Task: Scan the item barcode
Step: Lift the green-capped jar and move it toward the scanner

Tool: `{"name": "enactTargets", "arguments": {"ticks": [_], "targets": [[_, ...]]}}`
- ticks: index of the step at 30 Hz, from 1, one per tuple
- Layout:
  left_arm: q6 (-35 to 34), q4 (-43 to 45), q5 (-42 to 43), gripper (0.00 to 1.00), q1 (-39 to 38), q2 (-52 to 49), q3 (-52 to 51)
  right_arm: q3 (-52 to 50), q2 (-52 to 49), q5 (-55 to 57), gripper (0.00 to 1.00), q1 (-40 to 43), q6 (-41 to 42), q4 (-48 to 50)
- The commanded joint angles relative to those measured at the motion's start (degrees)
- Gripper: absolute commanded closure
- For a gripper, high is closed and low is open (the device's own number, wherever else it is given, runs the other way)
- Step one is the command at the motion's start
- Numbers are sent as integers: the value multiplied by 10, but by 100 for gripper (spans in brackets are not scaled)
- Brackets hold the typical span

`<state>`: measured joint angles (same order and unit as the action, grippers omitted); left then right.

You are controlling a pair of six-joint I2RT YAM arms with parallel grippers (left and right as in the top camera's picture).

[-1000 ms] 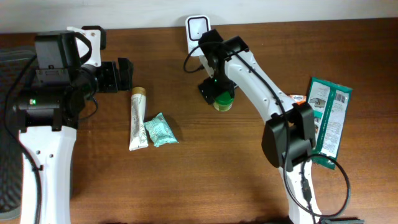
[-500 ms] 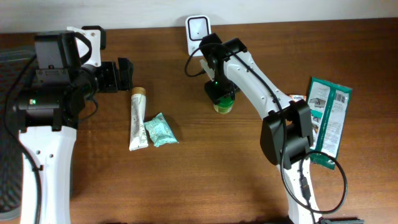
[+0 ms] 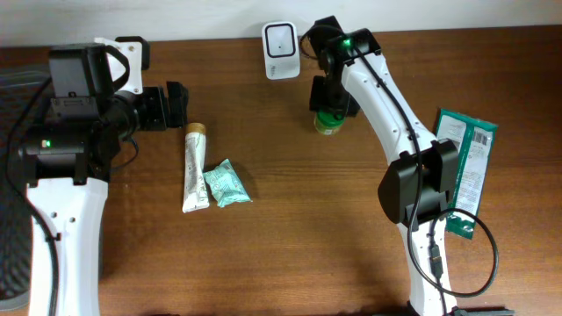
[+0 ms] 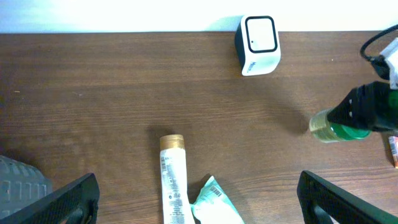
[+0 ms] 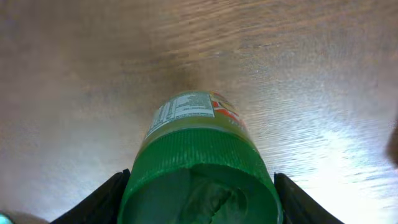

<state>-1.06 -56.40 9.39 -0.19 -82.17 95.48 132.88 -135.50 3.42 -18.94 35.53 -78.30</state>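
Overhead view: the right pincer is clamping a green-capped bottle by its lid, with its jaws partly closed to the lid's width. The white scanner is standing just to the left of this pincer and slightly beyond it, near the bottle but apart from it, at the back edge of the counter. A green packet is lying well off to the pincer's right. The left pincer is hovering with its jaws spread wide and nothing between them. A tube and a teal pouch are lying near it on the counter, touching each other.

Left wrist view: the left pincer is showing its two fingers at the bottom corners, wide apart and holding nothing. The tube and the pouch are lying between them, just ahead. The scanner is sitting farther ahead, slightly to the right. At the far right, the bottle is tilting under the dark right pincer.

Right wrist view: the right pincer is pressing its fingers against both sides of the green lid. The bottle is pointing away from the pincer toward the counter, label showing. Whether its base is touching the wood cannot be told.
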Motion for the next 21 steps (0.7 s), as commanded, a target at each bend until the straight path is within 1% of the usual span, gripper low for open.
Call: {"name": "enactTargets", "arguments": {"ticks": [1, 5, 6, 7, 13, 15, 17, 18, 20, 21], "targets": [[7, 1, -2, 1, 4, 5, 8, -19, 1, 3, 40, -2, 148, 12], [7, 1, -2, 1, 4, 5, 8, -39, 1, 3, 41, -1, 178, 15], [7, 1, -2, 1, 4, 5, 8, -42, 1, 3, 44, -1, 183, 16], [7, 1, -2, 1, 4, 5, 8, -47, 1, 3, 44, -1, 192, 16], [7, 1, -2, 1, 4, 5, 8, -97, 1, 8, 43, -1, 256, 16], [7, 1, -2, 1, 4, 5, 8, -102, 1, 12, 37, -1, 265, 16], [7, 1, -2, 1, 4, 5, 8, -102, 1, 16, 9, 0, 257, 16], [7, 1, -2, 1, 4, 5, 8, -102, 1, 16, 2, 0, 243, 17], [7, 1, -2, 1, 4, 5, 8, -102, 1, 17, 1, 0, 191, 23], [7, 1, -2, 1, 4, 5, 8, -99, 1, 16, 2, 0, 141, 25]]}}
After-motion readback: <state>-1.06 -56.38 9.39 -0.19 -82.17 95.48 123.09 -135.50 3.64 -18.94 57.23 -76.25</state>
